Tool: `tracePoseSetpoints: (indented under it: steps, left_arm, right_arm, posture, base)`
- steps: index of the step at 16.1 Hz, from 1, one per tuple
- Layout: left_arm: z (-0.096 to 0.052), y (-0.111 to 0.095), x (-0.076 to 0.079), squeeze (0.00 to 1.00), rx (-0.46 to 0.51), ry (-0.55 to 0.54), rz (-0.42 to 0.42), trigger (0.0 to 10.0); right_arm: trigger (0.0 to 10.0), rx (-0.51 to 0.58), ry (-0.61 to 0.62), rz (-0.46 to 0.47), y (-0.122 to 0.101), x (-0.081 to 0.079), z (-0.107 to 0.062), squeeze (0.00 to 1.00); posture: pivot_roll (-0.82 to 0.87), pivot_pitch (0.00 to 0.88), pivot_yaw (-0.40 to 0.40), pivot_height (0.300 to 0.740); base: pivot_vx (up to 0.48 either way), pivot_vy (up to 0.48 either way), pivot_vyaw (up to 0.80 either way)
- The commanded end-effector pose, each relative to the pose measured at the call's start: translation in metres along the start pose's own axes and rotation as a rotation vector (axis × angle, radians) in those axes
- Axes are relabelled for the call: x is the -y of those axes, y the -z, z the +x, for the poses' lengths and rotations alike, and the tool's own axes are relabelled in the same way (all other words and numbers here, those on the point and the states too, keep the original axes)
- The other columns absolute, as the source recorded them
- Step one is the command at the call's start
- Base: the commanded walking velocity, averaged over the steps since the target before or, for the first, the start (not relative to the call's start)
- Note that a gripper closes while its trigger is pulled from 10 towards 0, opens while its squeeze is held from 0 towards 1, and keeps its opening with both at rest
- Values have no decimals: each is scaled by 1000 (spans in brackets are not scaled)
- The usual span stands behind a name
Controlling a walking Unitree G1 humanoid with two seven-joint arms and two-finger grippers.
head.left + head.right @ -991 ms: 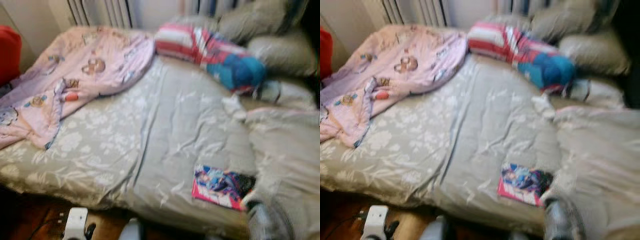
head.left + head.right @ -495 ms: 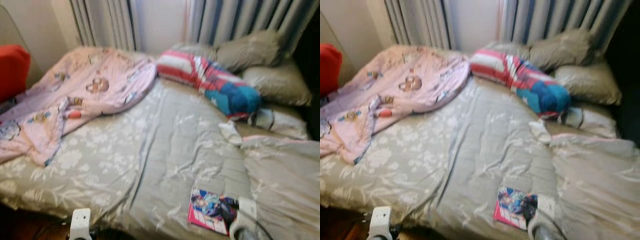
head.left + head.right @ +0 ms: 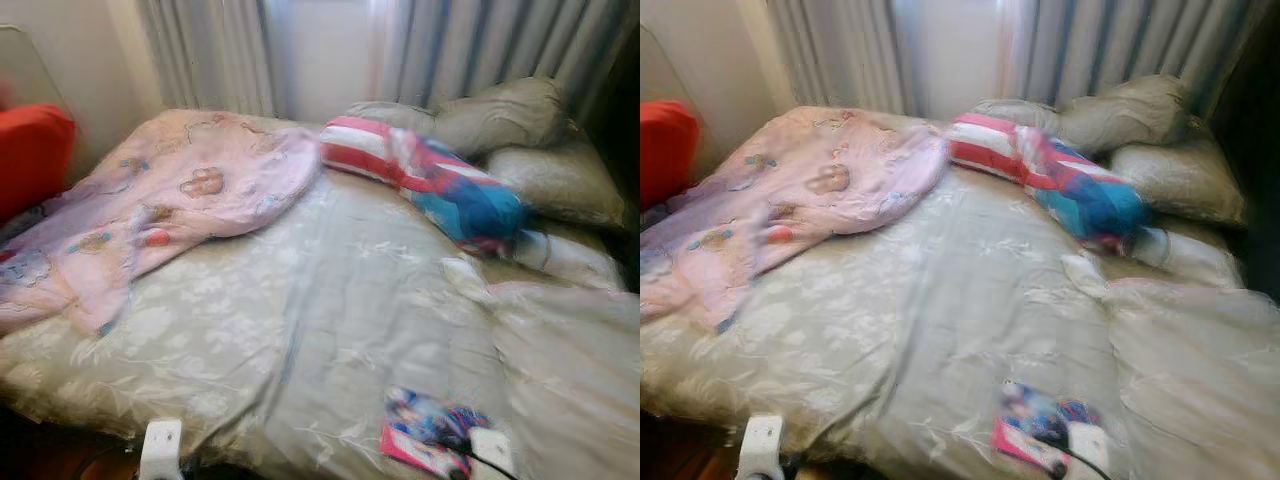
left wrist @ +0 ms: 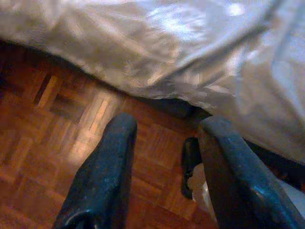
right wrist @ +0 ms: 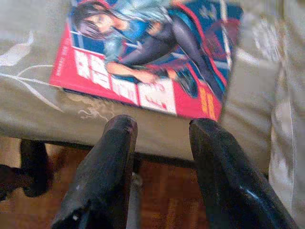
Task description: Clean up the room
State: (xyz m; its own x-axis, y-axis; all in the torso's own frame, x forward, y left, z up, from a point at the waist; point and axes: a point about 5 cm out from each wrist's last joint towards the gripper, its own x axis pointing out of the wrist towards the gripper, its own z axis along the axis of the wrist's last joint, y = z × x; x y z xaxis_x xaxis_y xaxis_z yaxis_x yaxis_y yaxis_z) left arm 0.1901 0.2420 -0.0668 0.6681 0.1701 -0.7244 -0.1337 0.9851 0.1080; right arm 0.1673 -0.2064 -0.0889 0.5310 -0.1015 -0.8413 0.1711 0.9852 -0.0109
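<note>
I stand at the foot of the bed [image 3: 300, 330], its grey flowered duvet spread before me. At the bed's far left lies a red cushion [image 3: 30, 150], and beside it a pink printed blanket [image 3: 170, 210] is crumpled over the left half of the duvet. My left gripper [image 4: 162, 157] hangs low past the bed's near edge, above the parquet floor [image 4: 57, 114], fingers apart and holding nothing. Toward the head of the bed a striped red, white and blue pillow [image 3: 430, 185] leans against two grey pillows [image 3: 520, 130] under the curtains [image 3: 440, 50]. A comic book [image 5: 147, 62] with a red and blue cover lies flat on the duvet at the bed's near right edge. My right gripper [image 5: 159, 143] hovers just short of that book, fingers spread wide, empty.
</note>
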Motion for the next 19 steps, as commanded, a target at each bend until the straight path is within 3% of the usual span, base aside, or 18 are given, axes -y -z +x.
tracePoseSetpoints:
  steps: [1,2,4,9,11,13,15,17,19]
  left_arm:
    - [-4,13,-10,0,-48,-25,-3,10000]
    - [-4,14,-11,0,-51,-27,-4,10000]
    - [-5,14,-11,0,-47,-31,-11,10000]
    - [-5,15,-15,0,-59,-37,4,10000]
    - [-6,15,-23,0,-58,-48,11,10000]
    - [-5,15,-14,0,-54,-38,17,10000]
    - [-5,15,-14,0,-54,-39,18,10000]
    - [-8,16,-29,0,-57,-58,11,10000]
    - [-7,19,-21,0,-65,-48,18,10000]
  right_arm:
    - [10000,35,-18,18,-10,-9,2,0]
    - [10000,31,-23,65,-10,-11,2,0]
    - [10000,25,-20,63,-9,-12,2,0]
    - [10000,6,-49,13,-3,-16,1,0]
    - [10000,8,-70,-28,-5,-20,2,0]
    - [10000,5,-66,-1,-4,-20,2,0]
    - [10000,10,-70,3,-5,-21,2,0]
    - [10000,6,-69,7,-5,-22,2,0]
    - [10000,11,-73,39,-5,-23,2,0]
  posture:
    - [150,0,-14,740]
    - [149,0,-11,740]
    - [155,0,-13,740]
    - [158,0,-6,740]
    - [167,0,-9,740]
    - [171,0,-3,740]
    - [174,0,-2,740]
    - [172,0,2,740]
    - [162,0,6,740]
  base:
    - [0,480,800]
    - [0,480,0]
    - [0,480,0]
    - [0,480,0]
    - [0,480,794]
    - [0,480,303]
    - [0,480,0]
    - [0,480,0]
    - [0,480,0]
